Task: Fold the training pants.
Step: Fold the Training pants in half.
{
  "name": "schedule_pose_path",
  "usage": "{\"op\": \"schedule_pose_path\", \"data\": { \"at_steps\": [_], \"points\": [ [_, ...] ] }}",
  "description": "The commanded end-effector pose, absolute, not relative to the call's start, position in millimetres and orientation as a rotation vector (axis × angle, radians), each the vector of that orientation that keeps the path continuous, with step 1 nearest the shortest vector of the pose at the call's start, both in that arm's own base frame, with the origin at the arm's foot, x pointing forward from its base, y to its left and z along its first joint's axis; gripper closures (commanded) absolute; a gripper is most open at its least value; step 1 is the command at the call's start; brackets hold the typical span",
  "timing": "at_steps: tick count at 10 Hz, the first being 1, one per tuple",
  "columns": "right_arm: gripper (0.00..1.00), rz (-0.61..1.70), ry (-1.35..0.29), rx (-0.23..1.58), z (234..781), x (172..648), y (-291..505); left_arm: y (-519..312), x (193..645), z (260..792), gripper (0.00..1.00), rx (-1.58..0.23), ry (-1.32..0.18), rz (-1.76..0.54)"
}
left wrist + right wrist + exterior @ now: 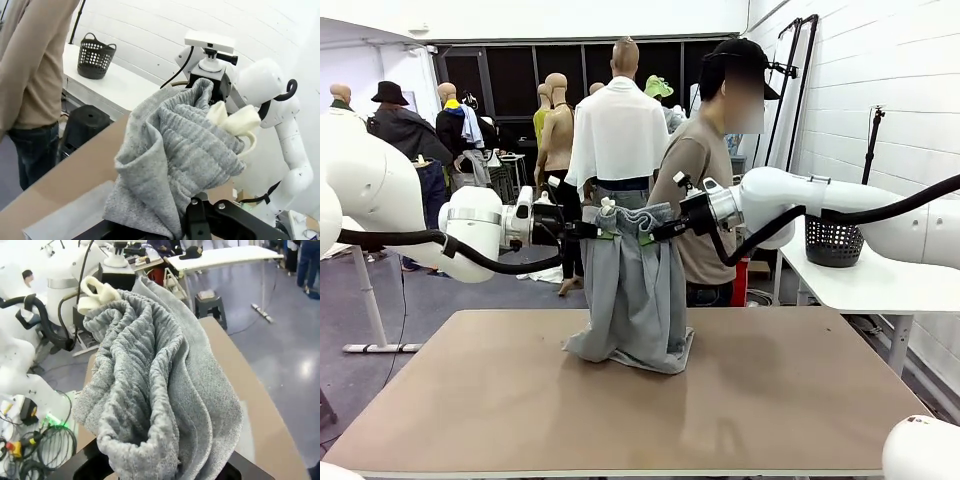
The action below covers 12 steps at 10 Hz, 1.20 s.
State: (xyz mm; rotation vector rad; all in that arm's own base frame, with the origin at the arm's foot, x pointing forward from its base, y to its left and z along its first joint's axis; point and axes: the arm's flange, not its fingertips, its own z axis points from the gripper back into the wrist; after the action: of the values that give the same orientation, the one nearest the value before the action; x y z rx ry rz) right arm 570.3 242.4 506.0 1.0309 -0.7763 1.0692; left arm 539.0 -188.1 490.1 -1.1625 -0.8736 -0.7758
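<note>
The light grey training pants [633, 285] hang from their gathered waistband above the brown table [770, 400], their lower ends bunched on the tabletop. My left gripper [598, 230] is shut on the waistband's left end and my right gripper [655, 230] is shut on its right end, the two close together. The ribbed waistband [185, 145] fills the left wrist view, with the pale drawstring [235, 120] knotted at its far side. In the right wrist view the bunched waistband [150, 380] covers my fingers, and the drawstring [95, 292] shows at its top.
A person [705, 170] in a tan shirt stands at the far side of the table, behind the pants. A black mesh basket [833, 242] sits on a white side table [860, 280] at the right. The tabletop in front of and beside the pants is bare.
</note>
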Motion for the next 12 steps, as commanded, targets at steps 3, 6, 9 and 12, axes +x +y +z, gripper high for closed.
{"op": "schedule_pose_path", "data": {
  "at_steps": [3,6,9,12],
  "points": [
    [1.00,0.922,-0.644,1.081,475,542,222,-178,520,457,1.00,-1.241,-0.780,-0.596],
    [1.00,0.959,-0.643,1.095,471,544,236,-191,520,445,1.00,-1.227,-0.759,-0.645],
    [1.00,0.959,-0.643,1.095,471,544,236,-191,520,445,1.00,-1.227,-0.759,-0.645],
    [1.00,0.947,-0.609,1.125,466,540,232,-191,515,442,1.00,-1.198,-0.714,-0.614]
  ]
}}
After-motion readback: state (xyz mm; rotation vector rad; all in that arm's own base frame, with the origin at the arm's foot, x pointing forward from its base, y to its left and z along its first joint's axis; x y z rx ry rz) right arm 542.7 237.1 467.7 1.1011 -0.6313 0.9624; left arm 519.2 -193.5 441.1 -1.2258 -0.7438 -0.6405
